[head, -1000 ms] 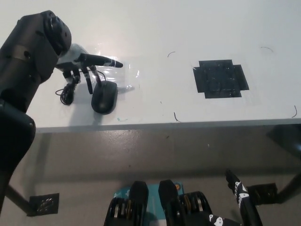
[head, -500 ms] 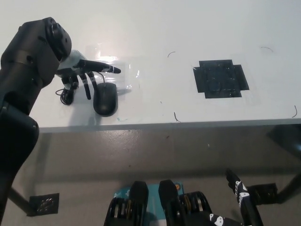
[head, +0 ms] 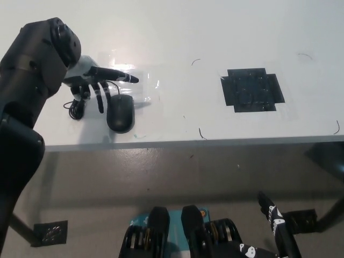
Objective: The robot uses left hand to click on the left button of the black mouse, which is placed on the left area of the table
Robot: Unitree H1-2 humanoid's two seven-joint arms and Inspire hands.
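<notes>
The black mouse (head: 120, 113) lies on the left part of the white table (head: 177, 32), close to the front edge, with its cable (head: 74, 109) coiled to its left. My left hand (head: 97, 80) hovers just behind and left of the mouse, open. One finger points right above the table, and the others hang down beside the mouse's rear left. I cannot see whether any finger touches the mouse. My right hand (head: 275, 221) rests low at the bottom right, below the table and only partly in view.
A black tape patch (head: 251, 90) is stuck on the right part of the table. A clear film (head: 141, 83) lies flat behind the mouse. The table's front edge (head: 215, 141) runs across the middle of the picture, with grey floor below it.
My left hand has dropped slightly and drawn a little left, toward the mouse. The mouse has turned a little straighter. The right hand has not moved.
</notes>
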